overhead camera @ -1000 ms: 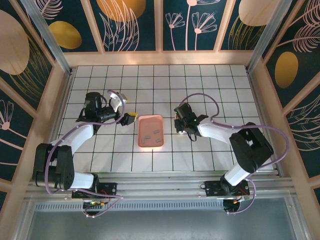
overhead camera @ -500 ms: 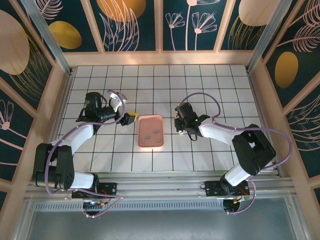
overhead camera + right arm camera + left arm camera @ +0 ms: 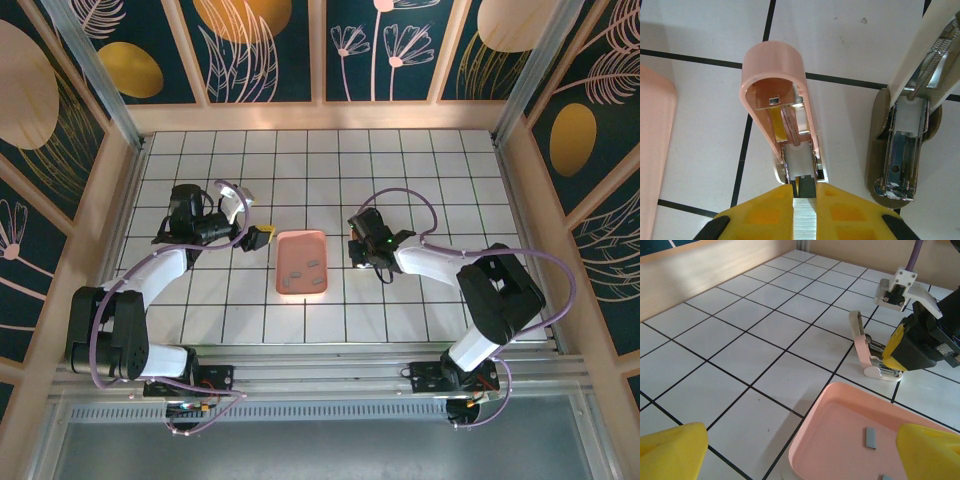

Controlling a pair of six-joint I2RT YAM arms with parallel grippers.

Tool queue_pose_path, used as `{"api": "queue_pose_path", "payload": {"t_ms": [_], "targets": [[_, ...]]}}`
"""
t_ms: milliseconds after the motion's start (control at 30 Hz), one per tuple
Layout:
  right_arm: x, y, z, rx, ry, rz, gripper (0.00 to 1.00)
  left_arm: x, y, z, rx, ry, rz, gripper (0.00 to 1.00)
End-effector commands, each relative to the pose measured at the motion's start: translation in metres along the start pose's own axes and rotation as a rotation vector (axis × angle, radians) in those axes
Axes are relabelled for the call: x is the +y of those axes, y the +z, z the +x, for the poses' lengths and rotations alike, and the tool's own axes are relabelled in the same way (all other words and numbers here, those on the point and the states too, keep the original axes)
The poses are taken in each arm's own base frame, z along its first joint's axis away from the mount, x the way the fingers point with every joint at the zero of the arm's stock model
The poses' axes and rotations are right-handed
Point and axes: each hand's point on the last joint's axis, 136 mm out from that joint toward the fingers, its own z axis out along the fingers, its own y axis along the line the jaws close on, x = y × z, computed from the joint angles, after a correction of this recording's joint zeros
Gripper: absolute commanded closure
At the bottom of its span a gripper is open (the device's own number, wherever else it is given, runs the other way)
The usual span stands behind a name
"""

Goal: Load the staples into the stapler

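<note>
Top view: my left gripper (image 3: 262, 237) sits beside the pink tray (image 3: 302, 234) holding staples (image 3: 312, 265); right gripper (image 3: 360, 256) opposite. Left wrist: left gripper spread; stapler (image 3: 863, 347) open on the desk (image 3: 740, 365) beyond the tray. Right wrist: right gripper pinching a staple strip (image 3: 805, 220) at the stapler's channel.

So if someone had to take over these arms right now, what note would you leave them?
Left gripper: open, beside the tray, on its left.
Right gripper: shut on a strip of staples, at the front of the open stapler, lid up.
Spare strips lie in the tray.
Done: stapler open, one strip picked up.
Left: slide it into the channel, close the lid.
</note>
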Motion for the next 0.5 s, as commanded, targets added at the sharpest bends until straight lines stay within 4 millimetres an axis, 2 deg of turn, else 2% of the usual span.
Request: {"api": "queue_pose_path", "payload": {"t_ms": [0, 467], "targets": [[-0.0040, 0.0000, 0.0008, -0.007, -0.010, 0.026, 0.86, -0.0038, 0.0017, -0.0081, -0.013, 0.028, 0.031, 0.04], [-0.0057, 0.0002, -0.0006, -0.010, -0.025, 0.027, 0.86, -0.0041, 0.0014, -0.0088, -0.015, 0.031, 0.031, 0.04]]}}
